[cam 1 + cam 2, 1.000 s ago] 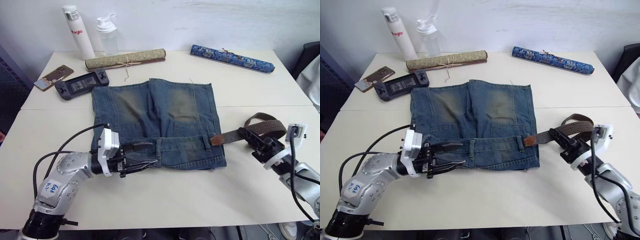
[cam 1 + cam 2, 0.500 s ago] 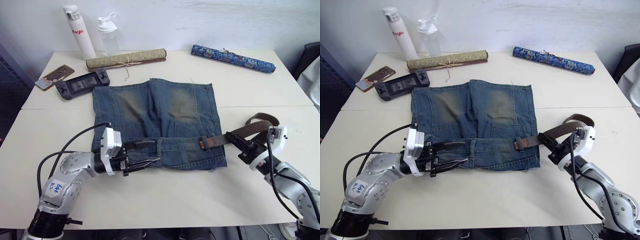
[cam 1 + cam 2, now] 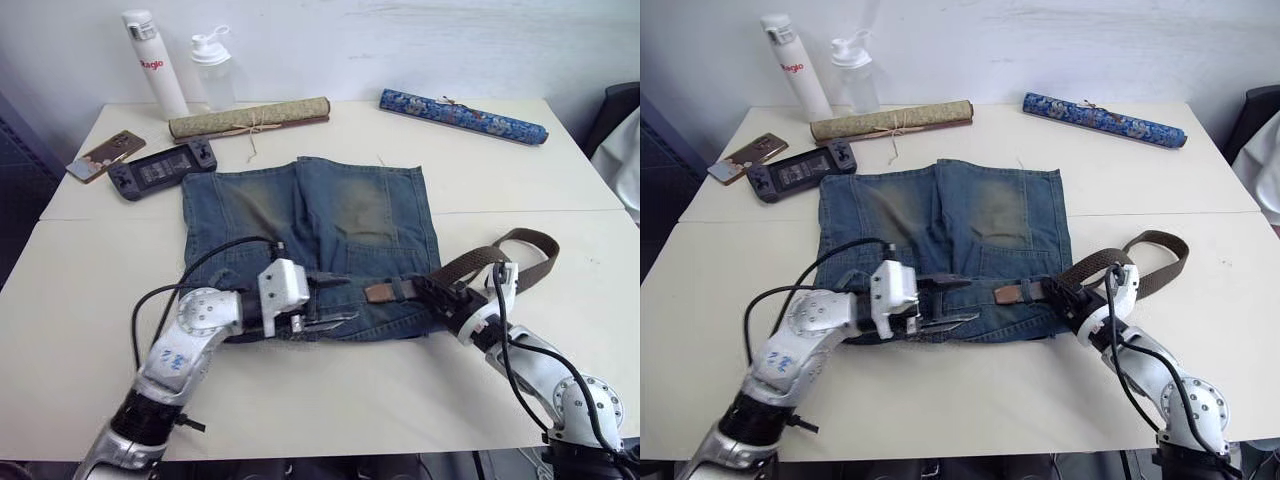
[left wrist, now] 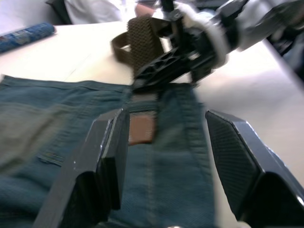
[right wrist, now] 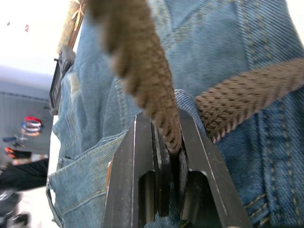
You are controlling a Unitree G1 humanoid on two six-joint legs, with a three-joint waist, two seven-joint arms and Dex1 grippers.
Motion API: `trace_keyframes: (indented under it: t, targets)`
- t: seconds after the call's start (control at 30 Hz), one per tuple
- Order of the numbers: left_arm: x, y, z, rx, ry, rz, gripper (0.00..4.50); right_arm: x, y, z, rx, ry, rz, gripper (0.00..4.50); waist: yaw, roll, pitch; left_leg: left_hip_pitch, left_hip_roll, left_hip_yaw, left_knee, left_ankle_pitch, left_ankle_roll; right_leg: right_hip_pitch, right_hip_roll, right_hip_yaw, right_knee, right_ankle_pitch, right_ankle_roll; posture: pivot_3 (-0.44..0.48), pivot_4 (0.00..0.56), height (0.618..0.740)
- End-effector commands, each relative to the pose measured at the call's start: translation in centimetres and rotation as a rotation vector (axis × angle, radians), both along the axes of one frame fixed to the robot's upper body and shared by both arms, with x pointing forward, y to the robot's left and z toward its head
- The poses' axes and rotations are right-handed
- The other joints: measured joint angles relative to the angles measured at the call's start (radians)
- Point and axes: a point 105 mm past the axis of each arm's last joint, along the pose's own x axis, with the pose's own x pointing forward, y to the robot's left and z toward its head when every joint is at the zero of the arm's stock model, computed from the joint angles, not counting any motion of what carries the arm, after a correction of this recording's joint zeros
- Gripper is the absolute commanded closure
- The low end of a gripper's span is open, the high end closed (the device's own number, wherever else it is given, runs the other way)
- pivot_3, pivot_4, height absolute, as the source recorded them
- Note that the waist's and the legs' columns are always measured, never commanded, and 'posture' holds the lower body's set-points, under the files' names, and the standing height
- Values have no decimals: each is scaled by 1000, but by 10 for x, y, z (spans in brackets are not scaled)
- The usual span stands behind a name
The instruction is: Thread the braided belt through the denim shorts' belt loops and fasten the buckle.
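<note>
The denim shorts [image 3: 310,225] lie flat in the middle of the table, waistband nearest me. The braided belt [image 3: 520,250] curls in a loop on the table to the right, and its strap runs left along the waistband. Its brown leather tip [image 3: 378,292] rests on the denim. My right gripper [image 3: 432,296] is shut on the strap at the shorts' right edge, and the strap [image 5: 156,109] shows pinched between its fingers. My left gripper [image 3: 335,300] stands open over the waistband, just left of the tip [image 4: 141,129]. The buckle is hidden. I can make out a belt loop over the strap, just right of the tip.
Along the far edge of the table stand a white bottle [image 3: 155,62] and a clear bottle [image 3: 213,68]. An olive scroll [image 3: 250,118] and a blue patterned scroll [image 3: 462,115] lie there too. A game controller [image 3: 165,168] and a phone [image 3: 105,155] lie at the far left.
My right gripper has slid left with the strap, carrying the leather tip further left along the waistband. My left gripper has moved right along the waistband towards the tip and stays open.
</note>
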Motion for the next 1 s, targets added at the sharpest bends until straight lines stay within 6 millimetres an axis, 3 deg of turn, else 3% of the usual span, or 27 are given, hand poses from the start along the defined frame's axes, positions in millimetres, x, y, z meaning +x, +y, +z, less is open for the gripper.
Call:
trace_keyframes:
  t: [0.03, 0.13, 0.37, 0.67, 1.0]
  targets:
    - [15, -15, -1, 89, -227, 49, 1658, -1, 4, -7, 52, 46, 18, 4500, 0, 0, 0, 0, 0, 0, 0, 0, 0, 0, 0, 0, 0, 0, 0, 0, 150, 717]
    - [23, -21, -7, 198, -403, 37, 1658, -1, 7, -10, 80, 66, 16, 4500, 0, 0, 0, 0, 0, 0, 0, 0, 1, 0, 0, 0, 1, 0, 0, 0, 150, 717]
    - [38, -26, -11, 263, -634, 47, 1658, -4, 10, 4, 153, 19, 6, 4500, 1, 0, 0, 0, 1, 0, 0, -2, 4, 0, 0, 0, 2, 0, 0, 0, 150, 717]
    - [40, -48, -25, 246, -748, 9, 1658, -7, 14, 5, 171, 13, 12, 4500, 4, 0, 0, 0, 0, 0, 1, -2, 5, 0, -1, -1, 4, 0, 0, 0, 150, 717]
    - [38, -42, -38, 275, -787, -25, 1658, -8, 8, 9, 193, -8, -16, 4500, 7, 0, 0, 0, 0, 0, 1, -2, 5, 0, -2, -1, 4, 0, 0, 0, 150, 717]
